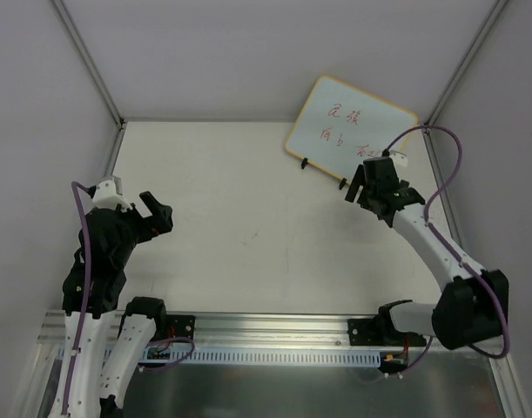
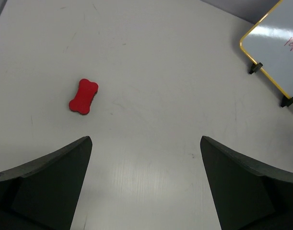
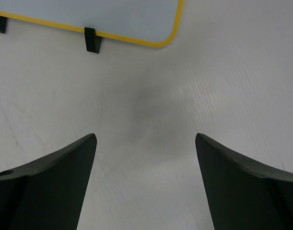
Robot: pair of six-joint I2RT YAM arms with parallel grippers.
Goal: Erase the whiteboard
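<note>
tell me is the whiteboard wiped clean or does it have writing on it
Written on, not yet erased: the top view shows red handwriting in two rows across the whiteboard.

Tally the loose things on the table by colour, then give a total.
White with yellow frame: 1, the whiteboard
Red: 1, the bone-shaped block
Total: 2

Bare table [image 1: 248, 218] spreads between whiteboard [image 1: 348, 126], far right, and red block [image 2: 83, 96], left.
</note>
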